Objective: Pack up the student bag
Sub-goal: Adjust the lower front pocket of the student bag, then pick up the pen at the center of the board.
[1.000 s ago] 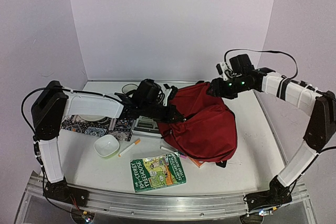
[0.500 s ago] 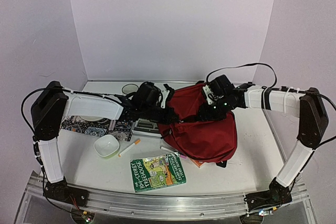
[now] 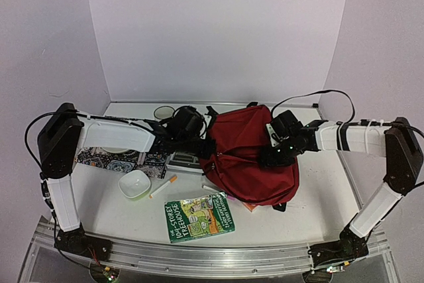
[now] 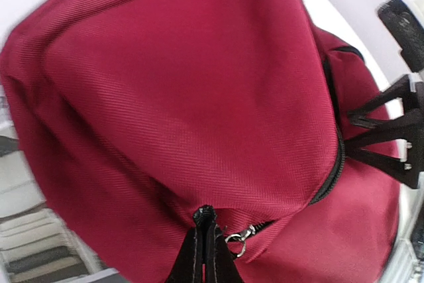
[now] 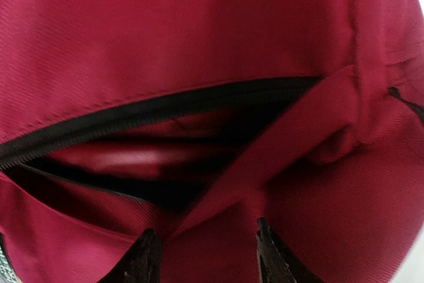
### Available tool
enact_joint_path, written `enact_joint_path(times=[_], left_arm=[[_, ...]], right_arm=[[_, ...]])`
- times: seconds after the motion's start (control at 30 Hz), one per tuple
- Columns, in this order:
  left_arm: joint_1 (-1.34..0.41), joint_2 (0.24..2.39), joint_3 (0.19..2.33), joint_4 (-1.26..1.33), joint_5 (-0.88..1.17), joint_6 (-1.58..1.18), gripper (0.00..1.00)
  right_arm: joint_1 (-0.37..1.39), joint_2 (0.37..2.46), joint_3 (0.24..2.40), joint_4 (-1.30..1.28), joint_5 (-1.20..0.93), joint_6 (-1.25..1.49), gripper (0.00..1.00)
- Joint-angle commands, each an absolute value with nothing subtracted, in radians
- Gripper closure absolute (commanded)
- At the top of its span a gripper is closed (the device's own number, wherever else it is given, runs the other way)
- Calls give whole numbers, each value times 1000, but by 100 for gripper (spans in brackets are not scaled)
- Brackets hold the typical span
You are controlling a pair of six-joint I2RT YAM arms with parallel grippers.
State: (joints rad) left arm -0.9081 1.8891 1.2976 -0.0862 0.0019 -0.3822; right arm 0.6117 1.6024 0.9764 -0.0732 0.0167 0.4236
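The student bag point(image 3: 248, 173), a dark red backpack, lies in the middle of the table with its zipper partly open. My left gripper point(image 3: 208, 148) is at its left edge. In the left wrist view the gripper point(image 4: 205, 226) is shut on the bag's point(image 4: 179, 77) black zipper seam, next to a metal zipper pull point(image 4: 240, 238). My right gripper point(image 3: 267, 158) rests over the bag's middle. In the right wrist view it point(image 5: 205, 253) is open, with red fabric between its fingers just below the open zipper mouth point(image 5: 159, 167). The inside of the bag is dark.
A green paperback point(image 3: 199, 217) lies near the front. A white bowl point(image 3: 135, 183) and a white marker point(image 3: 163, 187) lie left of it. A calculator point(image 3: 183, 160), a patterned mat point(image 3: 112, 159) and a cup point(image 3: 163, 111) are behind. An orange item point(image 3: 246, 205) pokes out under the bag.
My right arm has come down from the bag's raised top to its middle. The bag's top has hardly moved. The left gripper has kept its hold.
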Motion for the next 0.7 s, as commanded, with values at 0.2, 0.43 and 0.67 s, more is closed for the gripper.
enact_joint_path(times=[0.2, 0.43, 0.67], left_arm=[[-888, 1770, 1298, -145, -88, -255, 69], [-882, 1707, 1268, -150, -99, -221, 41], [-836, 1643, 1194, -227, -102, -245, 29]], right_arm=[[609, 1559, 1024, -118, -35, 420, 49], [609, 1520, 1071, -115, -75, 404, 43], [636, 1488, 1099, -126, -97, 371, 37]])
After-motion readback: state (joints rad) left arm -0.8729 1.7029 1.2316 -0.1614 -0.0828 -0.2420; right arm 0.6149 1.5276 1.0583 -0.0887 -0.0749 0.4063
